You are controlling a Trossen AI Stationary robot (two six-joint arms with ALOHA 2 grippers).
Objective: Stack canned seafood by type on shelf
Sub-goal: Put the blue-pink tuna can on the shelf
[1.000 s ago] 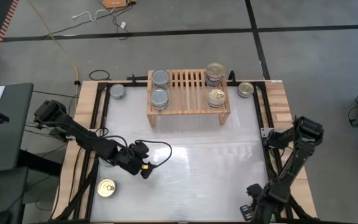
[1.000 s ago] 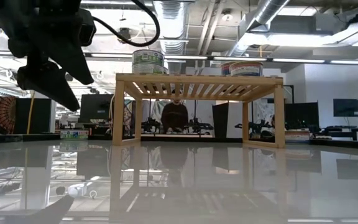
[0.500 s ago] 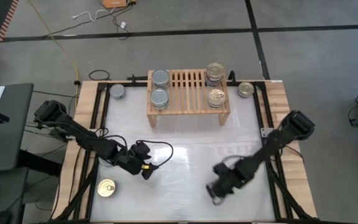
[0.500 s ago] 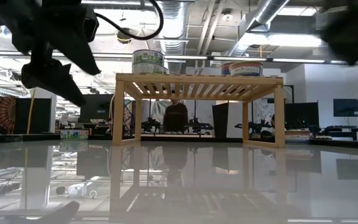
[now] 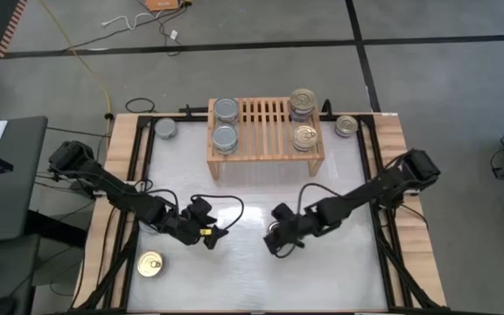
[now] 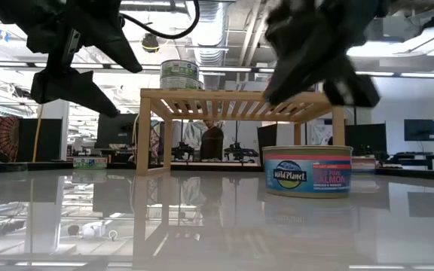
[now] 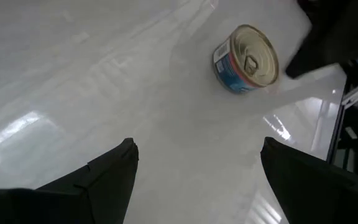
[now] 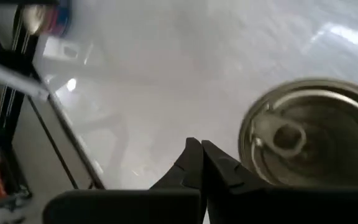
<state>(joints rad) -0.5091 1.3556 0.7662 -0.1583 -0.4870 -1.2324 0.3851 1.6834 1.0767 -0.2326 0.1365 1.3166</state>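
- I see a Wild Planet salmon can (image 6: 307,171) standing on the bench (image 5: 252,197), gold pull-ring top up, in front of the shelf (image 5: 265,131).
- My right end effector (image 8: 199,163) hovers just beside it, fingers pressed together, empty.
- My left end effector (image 7: 197,174) hangs spread wide, empty, nearby.

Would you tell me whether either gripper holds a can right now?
Neither: the left gripper is open over bare table, and the right gripper is shut beside a gold-top can.

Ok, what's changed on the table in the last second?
The right gripper swung from the table's near right corner to mid-table, jaws shut. A gold-topped can, unseen before, now stands beside it. The left gripper, open, barely shifted; the shelf and its cans stayed put.
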